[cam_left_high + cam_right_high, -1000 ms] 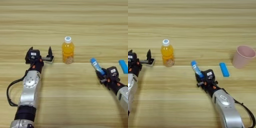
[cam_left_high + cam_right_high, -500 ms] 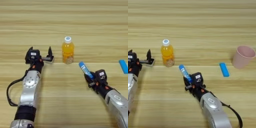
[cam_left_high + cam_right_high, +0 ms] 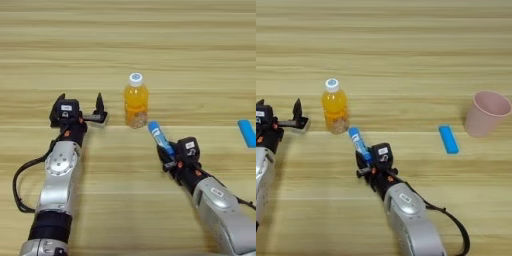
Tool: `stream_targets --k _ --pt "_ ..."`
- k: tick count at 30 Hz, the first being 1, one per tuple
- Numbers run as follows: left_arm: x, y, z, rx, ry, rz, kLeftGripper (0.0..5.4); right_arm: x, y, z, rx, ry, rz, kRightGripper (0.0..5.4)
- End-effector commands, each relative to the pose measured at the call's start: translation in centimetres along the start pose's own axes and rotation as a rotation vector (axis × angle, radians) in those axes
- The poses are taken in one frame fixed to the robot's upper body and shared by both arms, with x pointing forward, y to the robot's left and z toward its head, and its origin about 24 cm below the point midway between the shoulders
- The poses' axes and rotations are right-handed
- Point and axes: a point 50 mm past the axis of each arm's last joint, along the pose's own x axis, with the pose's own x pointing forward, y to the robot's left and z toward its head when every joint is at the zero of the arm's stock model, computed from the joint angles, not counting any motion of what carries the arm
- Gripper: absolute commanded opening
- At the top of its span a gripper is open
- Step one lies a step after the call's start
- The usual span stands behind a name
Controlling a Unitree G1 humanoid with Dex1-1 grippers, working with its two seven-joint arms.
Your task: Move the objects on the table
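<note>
Nearest the camera, the right gripper [image 3: 167, 159] is closed on a blue stick-shaped tube [image 3: 160, 138], held near its lower end. The tube's long axis runs diagonally: its blue-tipped upper end points away and to the robot's left, toward the base of the orange-juice bottle [image 3: 135, 101], stopping just short of it. Whether the tube's free end rests on the table [image 3: 200, 60] cannot be told.

Judgement: the step in hand appears to be carrying this tube across the table. To do it well, the tube tip should be kept off the bottle, which stands upright and looks easy to tip; set the tube down flat before releasing.

Further back on the left, the left gripper [image 3: 80, 105] is held above the table with fingers spread apart. A small pale object [image 3: 98, 119] lies by its right finger; contact cannot be confirmed.

To the right, a blue block [image 3: 448, 139] lies flat, long axis running roughly near to far. Just beyond it stands the pink plastic cup [image 3: 487, 113], upright, mouth open.
</note>
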Motion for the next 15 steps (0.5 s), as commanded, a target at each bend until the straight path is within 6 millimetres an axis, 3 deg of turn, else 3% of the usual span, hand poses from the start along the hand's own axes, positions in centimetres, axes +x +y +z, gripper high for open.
stream_targets --k 1,15 --pt "0.0 0.2 -0.2 0.007 0.015 0.004 5.4 0.1 0.5 -0.6 0.014 0.029 0.02 1.78" --pt "0.0 0.1 -0.3 0.007 0.015 0.003 5.4 -0.2 0.1 0.7 -0.053 -0.06 0.001 3.41"
